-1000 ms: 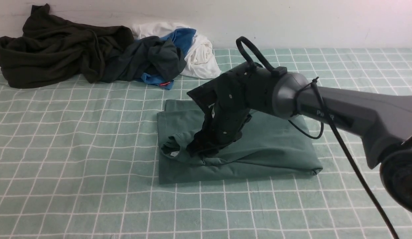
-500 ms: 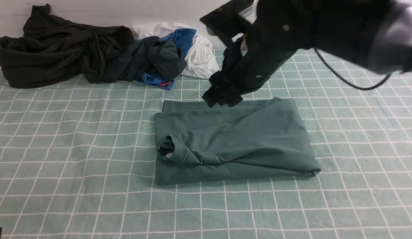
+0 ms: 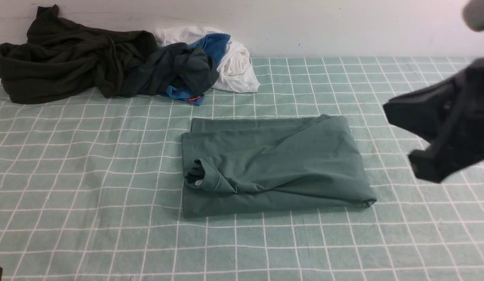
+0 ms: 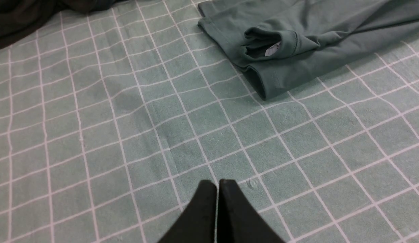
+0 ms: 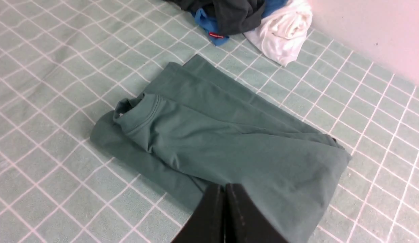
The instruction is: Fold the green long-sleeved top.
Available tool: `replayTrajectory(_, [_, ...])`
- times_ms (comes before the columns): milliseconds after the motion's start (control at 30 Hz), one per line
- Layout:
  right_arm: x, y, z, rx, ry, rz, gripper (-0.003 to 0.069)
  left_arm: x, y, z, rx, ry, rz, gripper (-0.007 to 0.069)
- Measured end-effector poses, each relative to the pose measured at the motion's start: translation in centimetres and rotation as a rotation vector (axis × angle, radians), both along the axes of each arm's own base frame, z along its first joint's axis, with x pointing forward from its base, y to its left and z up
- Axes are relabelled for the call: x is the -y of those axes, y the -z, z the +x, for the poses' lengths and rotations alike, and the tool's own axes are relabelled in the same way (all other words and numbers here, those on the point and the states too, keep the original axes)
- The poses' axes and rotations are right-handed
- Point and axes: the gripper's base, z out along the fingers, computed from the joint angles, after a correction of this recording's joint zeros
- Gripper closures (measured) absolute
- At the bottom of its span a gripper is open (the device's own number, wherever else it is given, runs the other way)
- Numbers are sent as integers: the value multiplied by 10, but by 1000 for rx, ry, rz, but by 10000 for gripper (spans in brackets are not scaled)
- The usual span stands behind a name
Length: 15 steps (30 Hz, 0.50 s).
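Judging the green long-sleeved top folded into a flat rectangle; little looks left. My right gripper and left gripper are both clenched on nothing.

A table covered with a pale green cloth checked in white lines carried everything. The green long-sleeved top lay folded flat near its middle. Along the far edge by the wall sat a heap of dark, blue and white clothes.
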Motion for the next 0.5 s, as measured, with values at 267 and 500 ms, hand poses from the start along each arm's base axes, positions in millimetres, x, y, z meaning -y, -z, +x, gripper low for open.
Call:
replayTrajectory(267, [27,4,-37,96,-9,74,671,0,0,0,0,0,0,628])
replayTrajectory(500, [33,4,-49,67,-10,106,671,0,0,0,1,0,0,628])
